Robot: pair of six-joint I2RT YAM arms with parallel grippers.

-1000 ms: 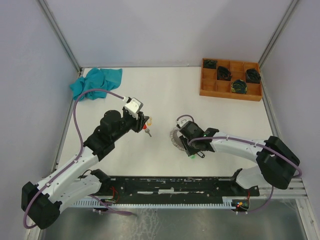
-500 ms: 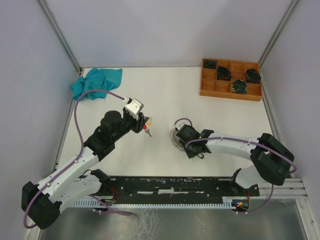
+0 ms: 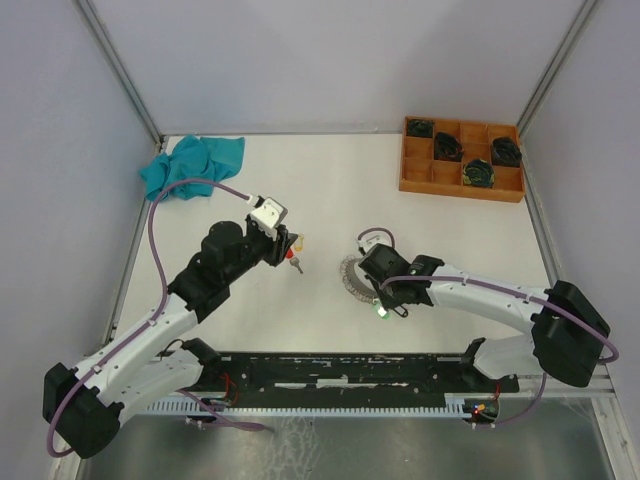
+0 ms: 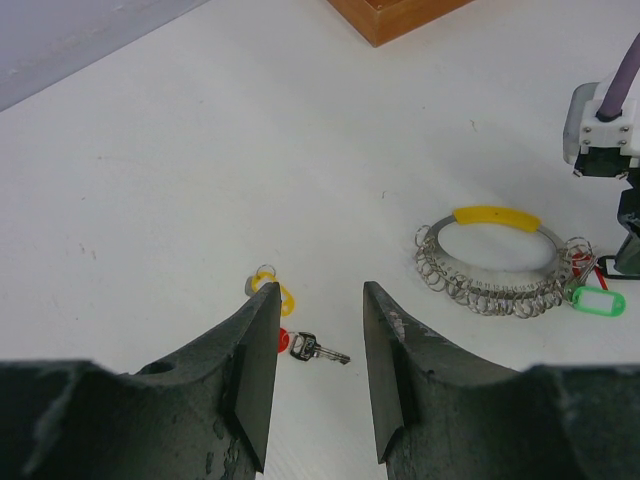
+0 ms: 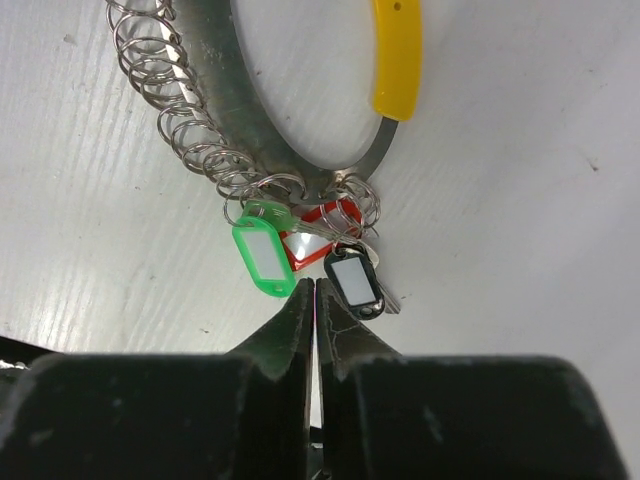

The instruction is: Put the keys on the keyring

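I cannot make out any writing on the tags: the green tag (image 5: pixel 265 255) and the dark tag (image 5: pixel 352 280) each show only a plain pale insert.

My right gripper (image 5: pixel 316 300) has its jaws pressed together, with just a hairline slit between them. The tips hover a little above the table (image 3: pixel 330 190), over the gap between the green tag and the dark tag, near a red tag (image 5: pixel 320 235). I see nothing pinched between them. All three tags hang in a cluster from the small wire loops of the keyring (image 5: pixel 255 120). It lies flat near the table's middle, with its long yellow tag (image 5: pixel 400 60) curving along the grey band.

My left gripper (image 4: pixel 315 380) hangs over the table with its jaws partly apart, gripping nothing. Just beyond its fingertips lies a loose key (image 4: pixel 318 348) on a second red tag (image 4: pixel 281 340). A pale yellow tag (image 4: pixel 272 297) sits just behind it. These are well apart from the keyring, off to its left in the overhead view.

A wooden tray (image 3: pixel 412 175) of black coils stands at the far right corner, and a teal cloth (image 3: pixel 195 165) lies at the far left.
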